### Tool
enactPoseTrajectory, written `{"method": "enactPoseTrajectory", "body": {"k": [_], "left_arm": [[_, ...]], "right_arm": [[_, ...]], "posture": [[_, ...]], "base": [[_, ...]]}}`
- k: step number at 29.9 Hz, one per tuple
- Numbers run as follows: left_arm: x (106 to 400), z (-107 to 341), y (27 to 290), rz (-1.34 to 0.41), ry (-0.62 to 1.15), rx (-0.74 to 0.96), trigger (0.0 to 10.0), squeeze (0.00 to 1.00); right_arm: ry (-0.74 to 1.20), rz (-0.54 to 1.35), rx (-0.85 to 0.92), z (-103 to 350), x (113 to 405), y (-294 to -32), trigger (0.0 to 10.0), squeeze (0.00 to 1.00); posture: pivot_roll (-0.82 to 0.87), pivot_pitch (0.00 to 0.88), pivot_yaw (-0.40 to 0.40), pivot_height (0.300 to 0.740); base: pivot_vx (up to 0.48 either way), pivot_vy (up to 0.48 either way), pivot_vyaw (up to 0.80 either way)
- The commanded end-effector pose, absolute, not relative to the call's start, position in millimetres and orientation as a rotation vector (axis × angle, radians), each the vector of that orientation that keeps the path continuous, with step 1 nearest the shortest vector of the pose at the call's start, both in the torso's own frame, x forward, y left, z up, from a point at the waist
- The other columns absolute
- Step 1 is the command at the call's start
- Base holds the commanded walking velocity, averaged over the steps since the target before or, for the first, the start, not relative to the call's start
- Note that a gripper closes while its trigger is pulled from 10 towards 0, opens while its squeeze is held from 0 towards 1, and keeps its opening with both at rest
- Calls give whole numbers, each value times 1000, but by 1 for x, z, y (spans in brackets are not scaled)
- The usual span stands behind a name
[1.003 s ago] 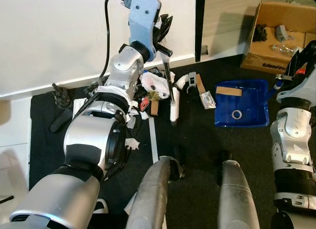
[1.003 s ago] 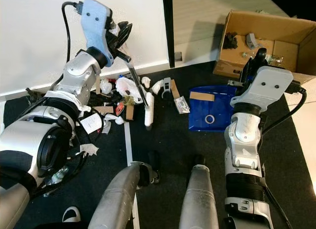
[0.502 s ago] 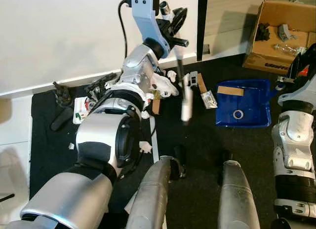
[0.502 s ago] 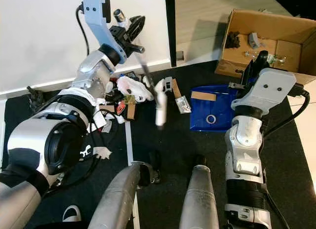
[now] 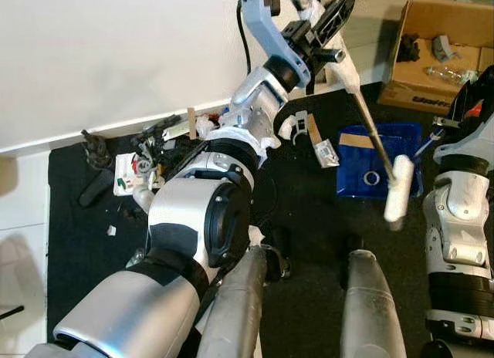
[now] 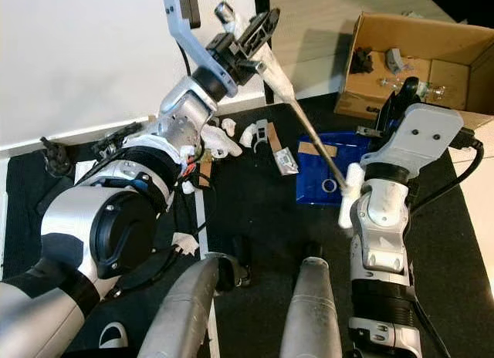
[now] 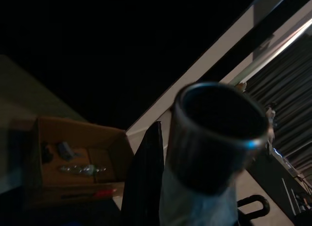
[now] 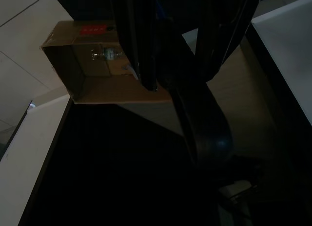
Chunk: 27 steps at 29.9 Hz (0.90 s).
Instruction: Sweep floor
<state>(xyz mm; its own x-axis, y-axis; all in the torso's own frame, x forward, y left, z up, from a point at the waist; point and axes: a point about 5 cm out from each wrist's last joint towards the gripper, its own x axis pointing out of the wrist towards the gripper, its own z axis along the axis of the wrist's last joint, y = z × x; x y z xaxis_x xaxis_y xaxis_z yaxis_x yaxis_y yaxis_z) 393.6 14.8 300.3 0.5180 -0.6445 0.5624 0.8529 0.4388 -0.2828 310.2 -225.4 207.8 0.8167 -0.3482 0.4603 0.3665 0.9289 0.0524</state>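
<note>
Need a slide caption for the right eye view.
Left gripper swings a white-headed brush over the blue plastic dustpan, litter pile by the wall.

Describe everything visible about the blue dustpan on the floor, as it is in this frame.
The blue dustpan looks like a shallow, glossy plastic tray with raised walls. It lies flat on the black mat, between the scattered litter by the wall and the cardboard box. Inside it rest a flat brown cardboard strip and a small pale ring. The brush, held by the left gripper, crosses above its right part in the head views; contact cannot be told.
</note>
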Motion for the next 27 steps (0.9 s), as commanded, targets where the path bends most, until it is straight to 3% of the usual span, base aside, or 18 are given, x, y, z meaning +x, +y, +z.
{"method": "enactPoseTrajectory", "body": {"k": [1, 4, 9, 15, 27], "left_arm": [[393, 308, 19, -983, -453, -553, 10000, 0], [398, 318, 52, -967, -511, -349, 10000, 0], [397, 325, 67, -976, -558, -105, 10000, 0], [398, 323, 69, -900, -555, 36, 10000, 0], [400, 268, 55, -714, -434, 282, 10000, 0]], "right_arm": [[-330, -376, 1, 174, 311, -221, 10000, 0], [-329, -376, 6, 175, 312, -221, 10000, 0], [-327, -375, 7, 175, 314, -223, 10000, 0], [-326, -368, 7, 175, 316, -221, 10000, 0], [-330, -371, -1, 175, 309, -221, 10000, 0]], "posture": [[-154, 576, 310, 740], [-137, 570, 310, 740], [-120, 563, 302, 740], [-127, 568, 297, 740], [-169, 592, 303, 740]], "base": [[0, 0, 0], [0, 0, 0], [0, 0, 0], [0, 0, 0], [0, 0, 0]]}}
